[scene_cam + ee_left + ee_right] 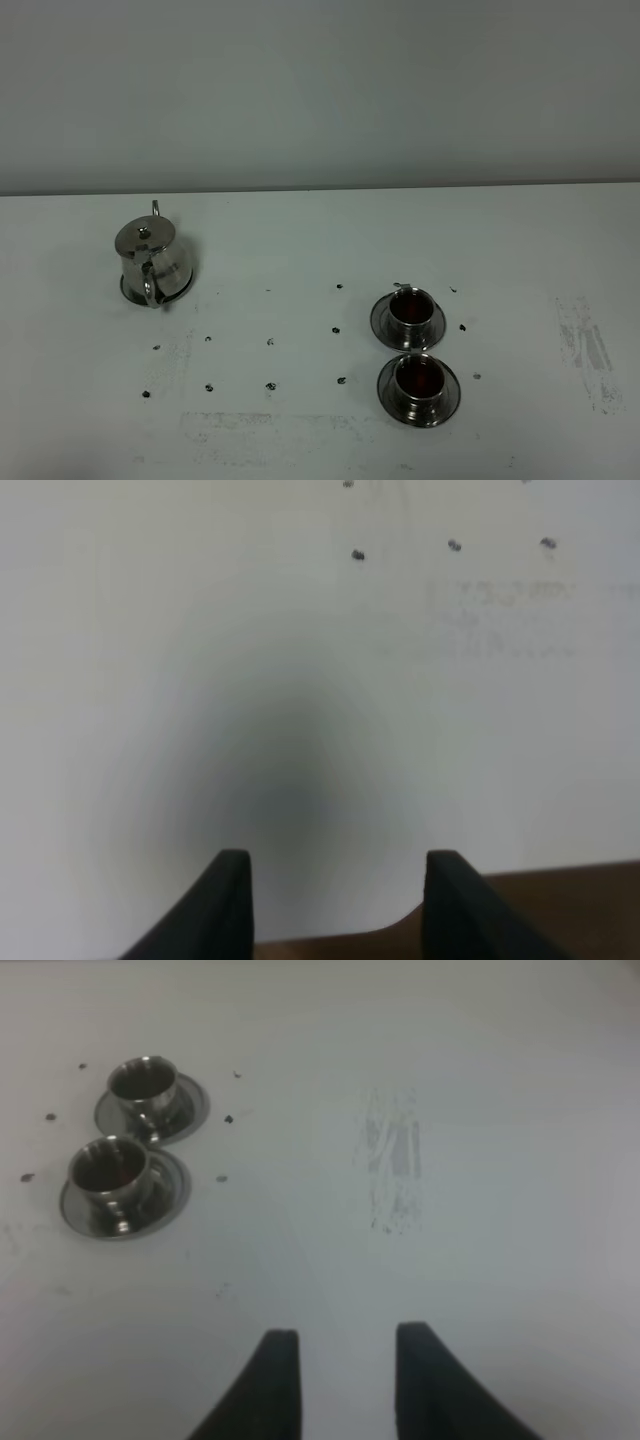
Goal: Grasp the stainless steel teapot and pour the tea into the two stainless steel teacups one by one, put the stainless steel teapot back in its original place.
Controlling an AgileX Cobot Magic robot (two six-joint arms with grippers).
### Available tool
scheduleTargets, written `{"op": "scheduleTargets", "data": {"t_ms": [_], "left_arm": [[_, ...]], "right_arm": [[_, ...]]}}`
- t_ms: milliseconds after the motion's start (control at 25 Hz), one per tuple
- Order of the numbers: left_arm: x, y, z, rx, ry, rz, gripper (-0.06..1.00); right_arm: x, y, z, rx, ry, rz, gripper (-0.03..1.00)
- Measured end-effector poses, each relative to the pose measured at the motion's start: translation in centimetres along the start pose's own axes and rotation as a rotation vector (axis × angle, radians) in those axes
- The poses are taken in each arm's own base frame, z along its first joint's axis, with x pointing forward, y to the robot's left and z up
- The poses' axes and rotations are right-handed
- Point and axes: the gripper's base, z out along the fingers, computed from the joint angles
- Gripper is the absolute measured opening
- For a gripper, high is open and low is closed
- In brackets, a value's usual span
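Observation:
The stainless steel teapot (150, 262) stands upright at the left of the table on the flat steel disc (130, 292), its original place; only the disc's rim shows under it. The two stainless steel teacups (410, 308) (418, 378) sit on saucers right of centre, one behind the other, both with dark tea inside. In the right wrist view these teacups (143, 1080) (108, 1165) lie well off to one side of my right gripper (347, 1340), whose jaws are drawn close and hold nothing. My left gripper (338, 865) stands open over bare table. Neither arm shows in the high view.
Small dark dots (270, 342) mark the white table between teapot and cups. A grey scuff (590, 350) lies at the right, also seen as a scuff (395, 1170) ahead of the right gripper. The table's edge (560, 900) shows by the left gripper.

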Motion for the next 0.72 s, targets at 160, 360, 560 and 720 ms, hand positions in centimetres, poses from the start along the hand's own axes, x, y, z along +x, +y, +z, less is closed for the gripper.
{"op": "scheduleTargets", "data": {"t_ms": [160, 360, 560, 720], "left_arm": [[1.7, 0.3, 0.8, -0.013, -0.055, 0.006, 0.41], [2.6, 0.5, 0.9, -0.035, -0.085, 0.018, 0.41], [3.1, 0.6, 0.2, -0.075, -0.147, -0.006, 0.41], [3.4, 0.6, -0.2, -0.091, -0.184, -0.013, 0.41]], "right_arm": [[0.0, 0.0, 0.0, 0.0, 0.0, 0.0, 0.22], [0.0, 0.0, 0.0, 0.0, 0.0, 0.0, 0.22], [0.0, 0.0, 0.0, 0.0, 0.0, 0.0, 0.22], [0.0, 0.0, 0.0, 0.0, 0.0, 0.0, 0.22]]}}
